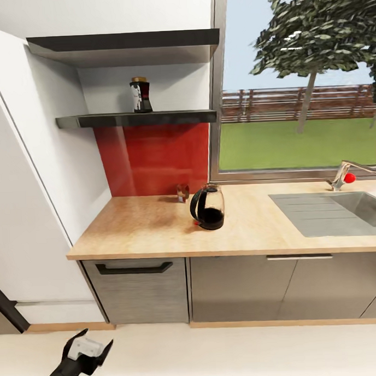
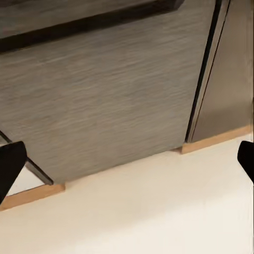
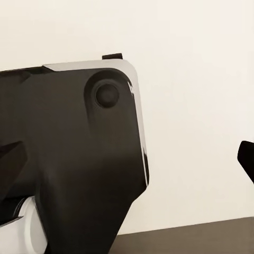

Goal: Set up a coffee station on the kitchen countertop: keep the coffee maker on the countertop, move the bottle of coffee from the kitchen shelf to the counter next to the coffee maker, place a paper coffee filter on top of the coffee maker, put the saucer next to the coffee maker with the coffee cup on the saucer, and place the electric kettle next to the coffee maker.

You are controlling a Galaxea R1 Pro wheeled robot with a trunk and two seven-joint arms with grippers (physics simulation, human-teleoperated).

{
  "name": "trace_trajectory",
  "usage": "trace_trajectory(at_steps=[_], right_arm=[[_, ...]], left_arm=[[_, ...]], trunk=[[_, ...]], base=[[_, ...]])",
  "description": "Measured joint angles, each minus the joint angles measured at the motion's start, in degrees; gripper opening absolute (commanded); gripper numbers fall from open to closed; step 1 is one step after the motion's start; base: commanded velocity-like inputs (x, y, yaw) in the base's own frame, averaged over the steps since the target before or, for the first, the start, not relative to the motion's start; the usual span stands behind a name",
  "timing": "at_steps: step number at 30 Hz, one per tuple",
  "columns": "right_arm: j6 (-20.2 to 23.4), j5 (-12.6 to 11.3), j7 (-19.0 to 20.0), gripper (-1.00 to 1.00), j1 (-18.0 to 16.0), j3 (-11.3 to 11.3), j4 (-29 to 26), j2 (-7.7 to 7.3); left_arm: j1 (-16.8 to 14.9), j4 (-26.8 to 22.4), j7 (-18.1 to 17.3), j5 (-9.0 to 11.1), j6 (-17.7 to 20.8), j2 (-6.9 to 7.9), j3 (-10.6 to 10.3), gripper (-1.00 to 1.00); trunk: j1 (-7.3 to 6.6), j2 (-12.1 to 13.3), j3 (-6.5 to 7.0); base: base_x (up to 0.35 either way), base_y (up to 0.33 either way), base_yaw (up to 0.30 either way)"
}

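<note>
The bottle of coffee, dark with a white label and a brown lid, stands upright on the lower black shelf. On the wooden countertop below sits a glass pot with a black handle and a dark bottom; I cannot tell whether it is the coffee maker or the kettle. A small brownish object stands behind it by the red backsplash. My left gripper hangs low over the floor, open and empty, facing a cabinet front. My right gripper is open beside the robot's black body.
A sink with a red-knobbed tap takes up the counter's right end under the window. A tall white panel bounds the counter on the left. Grey cabinet doors and a drawer with a black handle front the counter.
</note>
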Motion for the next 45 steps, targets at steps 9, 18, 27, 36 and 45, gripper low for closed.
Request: trace_trajectory(at_steps=[9, 18, 27, 36, 45], right_arm=[[0.0, 0.0, -0.02, 1.0, -0.03, 0.0, 0.0, -0.02], [0.0, 0.0, -0.02, 1.0, -0.03, 0.0, 0.0, -0.02], [-0.01, -0.16, 0.14, 1.0, -0.03, -0.08, -0.03, 1.11], [-0.07, -0.16, 0.2, 1.0, -0.04, -0.12, -0.34, 1.72], [-3.91, -0.09, 0.24, 1.0, -0.03, -0.27, -0.56, 1.62]], left_arm=[[-2.87, -11.67, -11.49, 2.5, 10.11, 0.01, -2.35, 1.0], [-13.18, -20.27, -23.44, 8.96, 29.01, 0.15, -14.9, 1.0], [-28.56, -21.25, -33.77, 10.43, 44.03, 0.02, -17.8, 1.0], [-42.94, -21.1, -34.09, 13.84, 55.28, 0.05, -18.18, 1.0], [-67.41, -13.88, -24.46, 12.52, 64.4, -0.39, -18.17, 1.0]], trunk=[[0.0, 0.0, 0.0], [0.0, 0.01, 0.02], [0.0, 0.0, 0.01], [0.0, 0.0, 0.01], [0.0, 0.01, 0.01]], base=[[0.0, 0.0, 0.0], [0.0, 0.0, 0.0], [0.0, 0.0, 0.0], [0.0, 0.0, 0.0], [0.0, 0.0, 0.0]])
